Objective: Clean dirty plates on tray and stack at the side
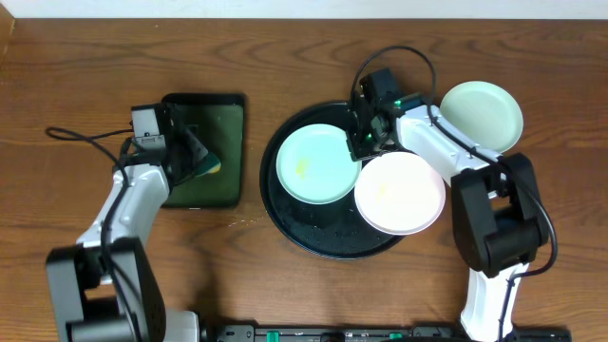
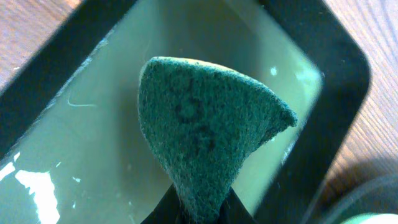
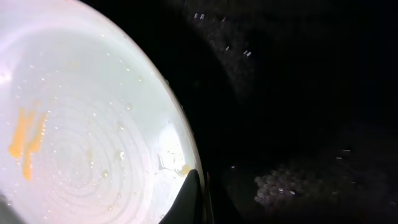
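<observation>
Currently I see my left arm (image 1: pixel 123 204) running up the left side of the table (image 1: pixel 285 57), elbow bent, its wrist turned in over the small rectangular tray (image 1: pixel 237 142). The left gripper (image 2: pixel 199 214) has its fingers pressed tight on the lower corner of a green sponge (image 2: pixel 205 130), which fans out folded above the murky liquid in that tray. A couple of dark smudges sit on the sponge's face; I cannot read them as writing.

My right arm (image 1: pixel 494 218) rises from the bottom edge, right of centre, folds at the elbow and stretches left across to the round tray (image 1: pixel 323 228). The right gripper (image 1: pixel 364 141) points down at the upper right rim of the mint plate (image 1: pixel 318 163). From the wrist view its fingertips are drawn into a narrow wedge with that rim pinched between them.

Yellow smears mark the mint plate's left half. It lies on the round tray's left side, touching the white plate (image 1: pixel 399 193), which overhangs the tray's right rim. The third plate (image 1: pixel 482 114) rests on the table to the upper right, apart from the tray.
</observation>
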